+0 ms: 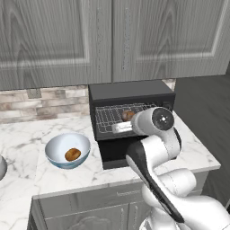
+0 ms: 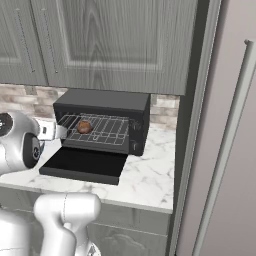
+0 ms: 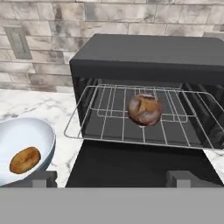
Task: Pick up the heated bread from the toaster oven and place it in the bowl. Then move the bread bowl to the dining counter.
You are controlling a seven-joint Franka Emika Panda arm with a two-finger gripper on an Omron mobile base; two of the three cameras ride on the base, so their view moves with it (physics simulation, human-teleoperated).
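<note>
We held the gripper (image 3: 112, 179) wide and empty, needing a level reach to the bread (image 3: 145, 109) at 12 o'clock on the rack (image 3: 105, 127).

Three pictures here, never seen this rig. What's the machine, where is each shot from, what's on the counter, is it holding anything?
It is a white robot arm on a drivable base, in a rendered kitchen. Two cameras sit on the base behind the arm, one to its left and one to its right; the third rides on the hand and looks along the gripper, whose two dark tips are apart with nothing between them, so nothing is held. On the marble counter stands a black toaster oven with its door dropped open. A dark round bread lies on its wire rack. Left of the oven sits a pale blue-white bowl that holds a golden-brown roll. The gripper points at the oven's opening, short of the rack.
</note>
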